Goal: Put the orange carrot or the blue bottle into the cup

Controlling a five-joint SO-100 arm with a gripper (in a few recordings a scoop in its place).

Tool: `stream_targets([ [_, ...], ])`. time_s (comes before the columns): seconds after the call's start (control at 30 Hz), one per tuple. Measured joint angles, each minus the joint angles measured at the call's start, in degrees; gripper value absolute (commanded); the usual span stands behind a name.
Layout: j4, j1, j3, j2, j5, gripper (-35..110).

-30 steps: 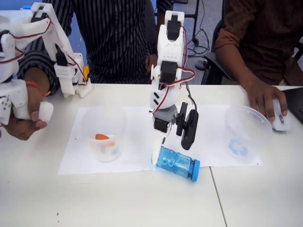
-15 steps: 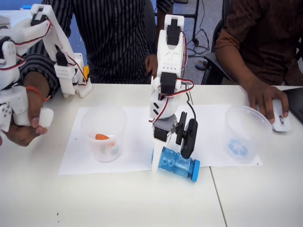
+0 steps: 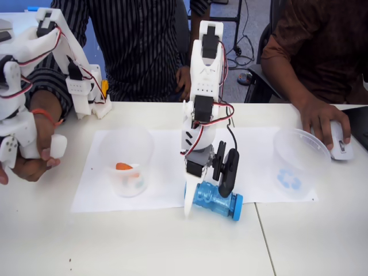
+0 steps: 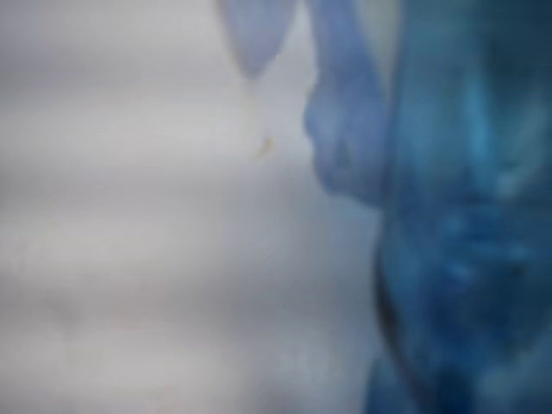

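The tabletop (image 3: 172, 241) carries everything. Well right of the tool stands the cup (image 3: 299, 161). The blue bottle (image 3: 215, 200) lies directly under the tool (image 3: 202, 198), whose fingers straddle it, apparently not yet clamped. It looks light, slick, crushable and prone to rolling; the ribbed middle seems the best hold.

So there's a white table (image 3: 144, 241) with a white paper sheet (image 3: 167, 167) spread on it. On the sheet: a clear plastic cup (image 3: 126, 164) at the left, a translucent blue ribbed bottle (image 3: 215, 200) lying on its side at the front edge, and a clear wide cup with a blue recycling symbol (image 3: 299, 164) at the right. A white computer mouse (image 3: 340, 144) sits far right.
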Motion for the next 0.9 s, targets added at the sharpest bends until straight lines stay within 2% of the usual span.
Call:
stream_targets([
  [0.4, 0.0, 0.0, 0.0, 0.0, 0.0, 48],
  [0.9, 0.0, 0.0, 0.0, 0.0, 0.0, 12],
])
